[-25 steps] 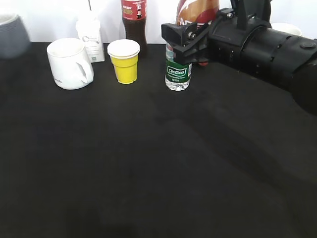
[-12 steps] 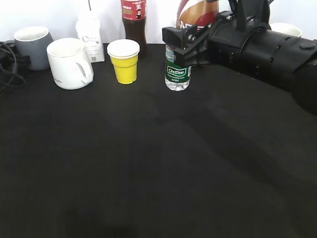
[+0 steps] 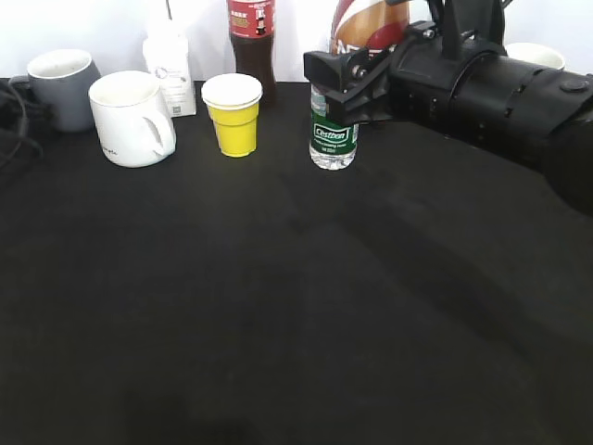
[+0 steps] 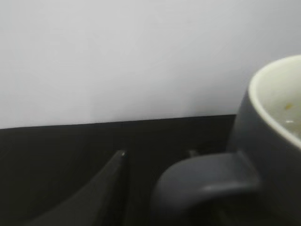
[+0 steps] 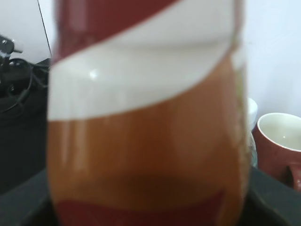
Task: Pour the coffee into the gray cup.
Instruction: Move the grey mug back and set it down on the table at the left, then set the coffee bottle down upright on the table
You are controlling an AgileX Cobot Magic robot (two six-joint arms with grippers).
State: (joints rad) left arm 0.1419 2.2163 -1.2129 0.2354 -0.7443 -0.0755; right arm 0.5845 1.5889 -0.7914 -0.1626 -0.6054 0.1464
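Observation:
The coffee bottle (image 3: 369, 23) is held up at the back right, mostly hidden by my right arm. It fills the right wrist view (image 5: 146, 117) with its red, white and orange label. My right gripper (image 3: 366, 69) is shut on it. The gray cup (image 3: 60, 83) stands on the black table at the far left, behind the white mug. In the left wrist view the gray cup (image 4: 273, 141) is very close on the right. My left gripper (image 4: 156, 155) is open, its fingers on either side of the handle's loop, with a gap beside the left finger.
A white mug (image 3: 130, 116), a yellow paper cup (image 3: 233, 116), a green-labelled water bottle (image 3: 333, 139), a white carton (image 3: 169, 69) and a cola bottle (image 3: 251, 37) line the back of the black table (image 3: 278, 297). A red mug (image 5: 282, 141) stands behind the coffee bottle.
The gray cup has come in from the far left edge and down onto the table beside the white mug. The coffee bottle is still in my right gripper.

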